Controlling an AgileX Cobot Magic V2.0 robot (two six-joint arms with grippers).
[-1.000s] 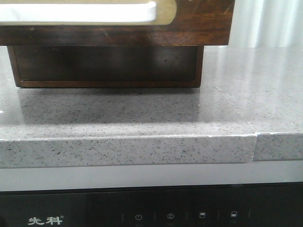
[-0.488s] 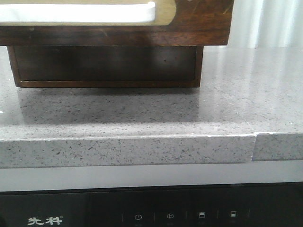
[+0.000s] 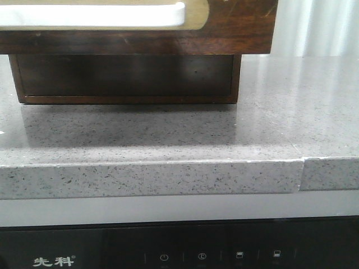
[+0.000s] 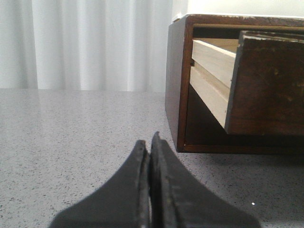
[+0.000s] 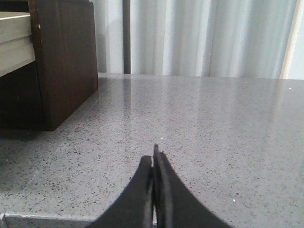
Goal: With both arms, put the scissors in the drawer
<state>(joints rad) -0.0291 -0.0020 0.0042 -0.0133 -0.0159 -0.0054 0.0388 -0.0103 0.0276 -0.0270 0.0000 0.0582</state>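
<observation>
The drawer (image 3: pixel 235 28) is a dark brown scratched wooden front with a brass-rimmed white inset (image 3: pixel 101 14), at the top of the front view, pulled out over the grey stone counter. In the left wrist view it (image 4: pixel 270 85) juts out of its dark cabinet (image 4: pixel 176 85), pale wooden side showing. My left gripper (image 4: pixel 149 142) is shut and empty, low over the counter beside the cabinet. My right gripper (image 5: pixel 153 159) is shut and empty over the counter on the cabinet's (image 5: pixel 66 61) other side. The scissors are out of view. Neither arm shows in the front view.
The speckled grey counter (image 3: pixel 168 140) has a front edge with a seam (image 3: pixel 302 174) at the right. Below it is a black appliance panel (image 3: pixel 196 252) with touch icons. White curtains (image 5: pixel 199 38) hang behind the counter.
</observation>
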